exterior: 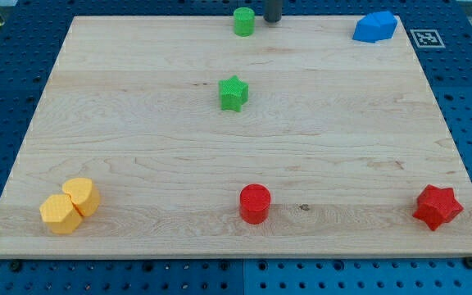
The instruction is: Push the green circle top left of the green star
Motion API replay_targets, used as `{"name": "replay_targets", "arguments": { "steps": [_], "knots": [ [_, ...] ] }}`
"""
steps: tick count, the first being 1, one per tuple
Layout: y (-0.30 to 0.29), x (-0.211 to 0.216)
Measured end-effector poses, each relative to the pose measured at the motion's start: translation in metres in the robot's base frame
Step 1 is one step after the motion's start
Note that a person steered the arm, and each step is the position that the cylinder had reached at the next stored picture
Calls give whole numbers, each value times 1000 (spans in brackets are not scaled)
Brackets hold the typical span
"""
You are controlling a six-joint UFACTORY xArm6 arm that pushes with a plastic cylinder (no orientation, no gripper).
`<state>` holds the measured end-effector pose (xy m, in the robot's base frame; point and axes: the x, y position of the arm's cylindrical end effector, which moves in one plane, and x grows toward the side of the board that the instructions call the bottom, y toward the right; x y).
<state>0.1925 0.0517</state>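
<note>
Blue pegboard surrounds a pale wooden board, the largest thing shown. Taking the green star as landmark: the blue block sits up and far to its right, two touching yellow blocks lie far down-left, a red star far down-right, a red cylinder below. The green circle is placed above the star, a shade right, near the board's top edge. My tip is seen just right of the circle; contact cannot be told, and no fingers exist, so nothing is grasped. A leftward push held too high could send the circle off that edge; an off-centre one could let it slip past the rod.
</note>
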Motion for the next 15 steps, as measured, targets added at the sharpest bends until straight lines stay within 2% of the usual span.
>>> {"name": "replay_targets", "arguments": {
  "steps": [2,4,12,15],
  "knots": [
    [-33,1],
    [-91,0],
    [-76,5],
    [-76,74]
  ]
}}
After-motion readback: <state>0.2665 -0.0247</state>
